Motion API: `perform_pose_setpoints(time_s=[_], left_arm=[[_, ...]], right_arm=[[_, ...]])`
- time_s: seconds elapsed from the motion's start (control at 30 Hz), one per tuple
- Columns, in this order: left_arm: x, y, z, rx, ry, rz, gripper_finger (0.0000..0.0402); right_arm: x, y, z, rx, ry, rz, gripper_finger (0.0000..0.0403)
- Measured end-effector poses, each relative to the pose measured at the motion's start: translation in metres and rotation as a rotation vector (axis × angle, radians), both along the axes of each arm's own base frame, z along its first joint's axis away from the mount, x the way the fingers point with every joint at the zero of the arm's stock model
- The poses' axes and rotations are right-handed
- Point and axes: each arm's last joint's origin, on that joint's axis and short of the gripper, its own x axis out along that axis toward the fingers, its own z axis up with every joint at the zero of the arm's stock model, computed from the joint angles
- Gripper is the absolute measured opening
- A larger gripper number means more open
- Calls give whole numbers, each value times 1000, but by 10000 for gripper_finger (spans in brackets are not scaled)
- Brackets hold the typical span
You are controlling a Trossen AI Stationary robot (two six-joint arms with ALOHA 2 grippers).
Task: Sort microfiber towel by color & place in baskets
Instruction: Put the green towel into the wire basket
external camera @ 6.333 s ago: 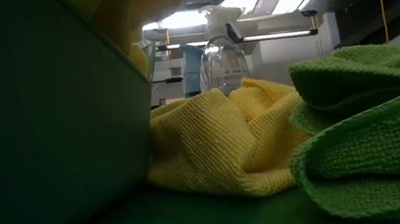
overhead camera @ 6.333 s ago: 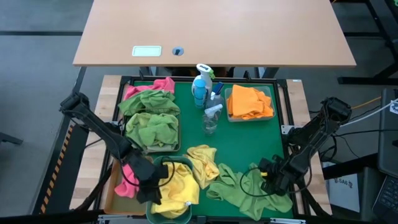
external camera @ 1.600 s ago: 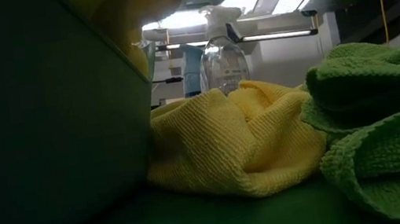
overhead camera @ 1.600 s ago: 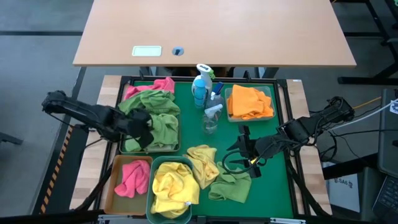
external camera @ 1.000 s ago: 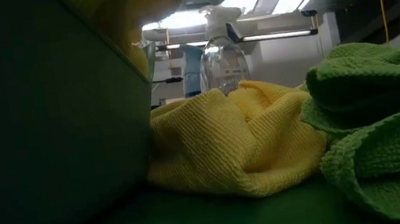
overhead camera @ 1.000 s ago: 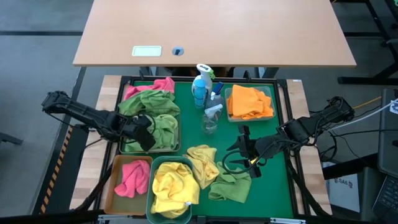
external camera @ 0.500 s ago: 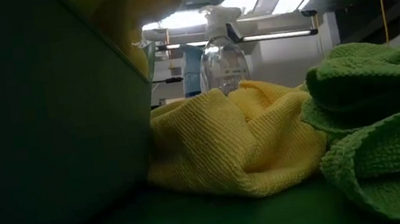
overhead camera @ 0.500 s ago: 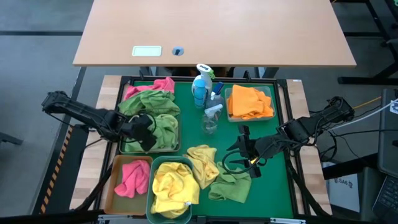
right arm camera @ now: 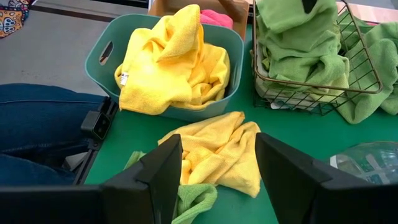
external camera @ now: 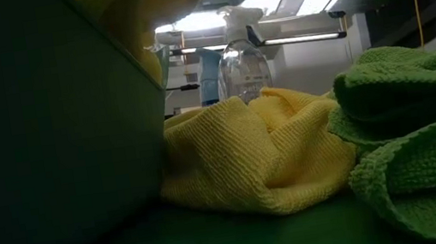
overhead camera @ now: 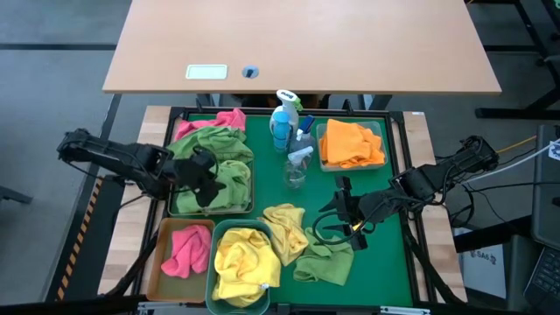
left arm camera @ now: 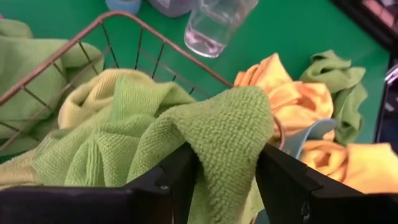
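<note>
A green towel [left arm camera: 205, 134] was being dropped into the wire basket [overhead camera: 248, 194]; the left gripper [overhead camera: 203, 182] fingers were parted around it. Next: towel released fully. Right gripper [overhead camera: 343, 210], fingers released, waited beside the yellow towel [overhead camera: 286, 224] near the basket.

No readable text.
Spray bottle [overhead camera: 283, 118] label and yellow towel [right arm camera: 168, 62] tag too small to read.

Green towel [left arm camera: 224, 134] draped between left tool [left arm camera: 225, 177] fingers, above wire-mesh basket [left arm camera: 124, 37] of green towels
</note>
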Motion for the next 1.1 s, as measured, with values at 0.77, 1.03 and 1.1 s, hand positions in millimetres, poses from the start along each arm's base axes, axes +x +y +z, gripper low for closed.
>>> perform_pose_setpoints(time_s=[0.77, 1.03, 1.1], left_arm=[[-16, 20, -10, -342, 263, -67, 147], [-20, 22, 4, -407, 106, -240, 147], [-24, 26, 9, -376, 40, -214, 147]], right_arm=[[0, 0, 0, -1, 0, -1, 205], [0, 0, 0, -2, -2, -4, 205], [0, 0, 0, -2, -2, -4, 205]])
